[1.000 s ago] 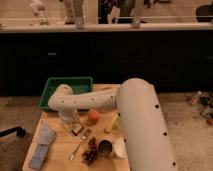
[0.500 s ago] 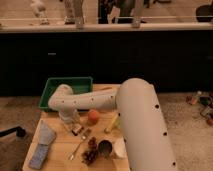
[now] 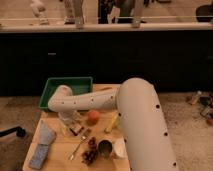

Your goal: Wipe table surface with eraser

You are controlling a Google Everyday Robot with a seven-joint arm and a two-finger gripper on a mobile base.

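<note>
The table surface is a light tan wooden top in the lower left of the camera view. The eraser is a small dark brown block with a paler face, lying on the table just left of and below the orange fruit. My white arm reaches in from the lower right and bends down to the gripper. The gripper hangs over the table right beside the eraser, on its upper left. I cannot tell whether it touches the eraser.
A green tray stands at the table's far left corner. A blue-grey folded cloth lies at the left. A metal utensil, dark grapes, a dark cup and a yellowish item lie near the arm.
</note>
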